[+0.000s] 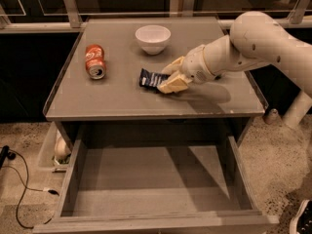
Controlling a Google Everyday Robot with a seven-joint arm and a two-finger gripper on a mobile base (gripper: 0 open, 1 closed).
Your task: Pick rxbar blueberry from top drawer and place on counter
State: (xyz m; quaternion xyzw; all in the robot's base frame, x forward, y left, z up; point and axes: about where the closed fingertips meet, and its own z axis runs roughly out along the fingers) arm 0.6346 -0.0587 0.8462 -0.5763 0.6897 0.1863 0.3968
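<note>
Presently: one rxbar blueberry over the counter centre, right end under the opening gripper from 3 o'clock; one red can at 10 o'clock, one white bowl at 12; one top drawer open below

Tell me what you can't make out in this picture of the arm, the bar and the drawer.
- rxbar blueberry: right end hidden under the gripper, which is over the counter's middle; wrapper print too small to read.
- Whether the bar touches the counter: this camera view from above cannot show it.
- top drawer: its back hidden under the counter, in shadow.
- Arm: cut off by the right edge.
</note>
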